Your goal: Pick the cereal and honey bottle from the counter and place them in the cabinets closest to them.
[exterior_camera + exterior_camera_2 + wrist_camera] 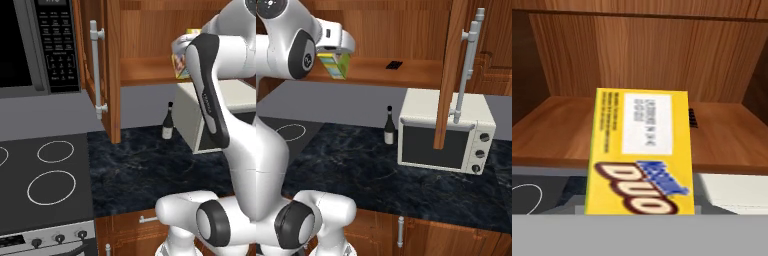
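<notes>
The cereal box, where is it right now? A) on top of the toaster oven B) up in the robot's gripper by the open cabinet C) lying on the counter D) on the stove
B: the cereal hangs in the gripper, up at the cabinet shelf, well above the counter.

**Counter and cabinet shelf**

The dark marbled counter fills the middle of the right base view. A wine bottle stands at its back, just left of a cream toaster oven. Above, the wooden cabinet shelf carries a small dark object.
</notes>
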